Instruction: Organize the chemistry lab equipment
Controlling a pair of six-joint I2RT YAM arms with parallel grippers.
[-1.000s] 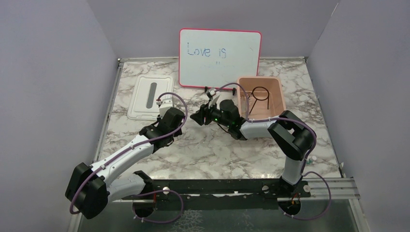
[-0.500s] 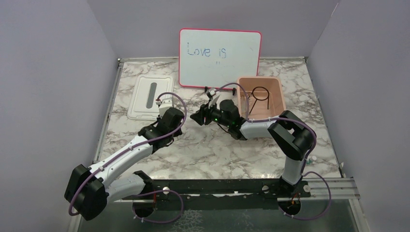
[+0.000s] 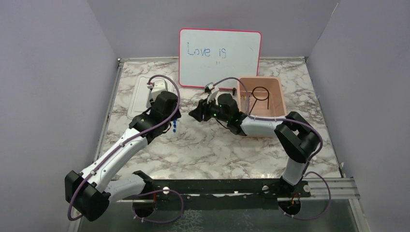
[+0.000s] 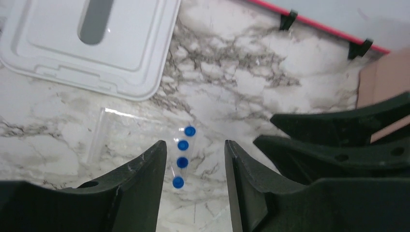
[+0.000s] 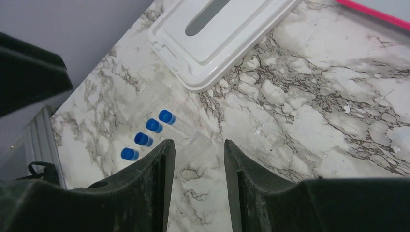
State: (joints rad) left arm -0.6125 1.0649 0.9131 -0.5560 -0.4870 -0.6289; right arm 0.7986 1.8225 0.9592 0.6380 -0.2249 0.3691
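Just right of the white lid (image 3: 145, 94), the left gripper (image 4: 194, 145) hovers over four blue-capped tubes (image 4: 183, 162) lying on the worktop (image 3: 203, 150), jaws parted and empty, rising away from them. Further right of the lid, the right gripper (image 5: 196, 144) hangs equally open, holding nothing.

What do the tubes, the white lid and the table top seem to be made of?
Tubes: clear plastic, probably, since marble shows through them; matte blue caps. Lid: white moulded plastic, smooth with a soft gloss and raised ridges. Table: marble pattern, grey veins on white; stone or printed laminate, unclear.
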